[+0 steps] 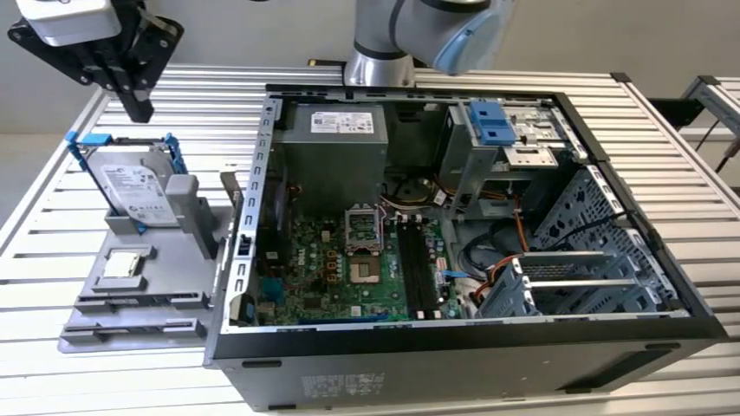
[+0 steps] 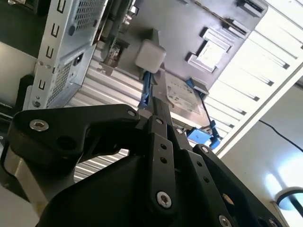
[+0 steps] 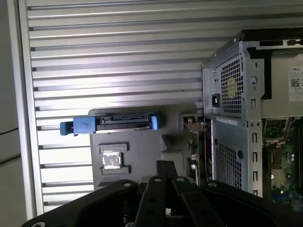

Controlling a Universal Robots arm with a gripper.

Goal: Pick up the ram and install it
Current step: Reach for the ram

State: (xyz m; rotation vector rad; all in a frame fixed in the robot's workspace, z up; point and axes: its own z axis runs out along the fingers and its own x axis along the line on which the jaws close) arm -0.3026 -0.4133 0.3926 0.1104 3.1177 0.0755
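Fingertips of the black two-finger gripper point(image 1: 137, 111) meet, clamping nothing, above the ribbed aluminium table point(image 1: 47, 199). Nearest it, we see the grey plastic fixture point(image 1: 139, 303) holding a silver hard drive in blue brackets point(image 1: 133, 191) and a small square silver chip point(image 1: 121, 267). What we take for the ram point(image 1: 229, 192) sits in the long holders at the fixture's front, hard to make out. The open black computer case point(image 1: 463, 347) holds a green motherboard point(image 1: 312, 260) with its long black slots point(image 1: 414, 269) unfilled. White labels are too small to read.
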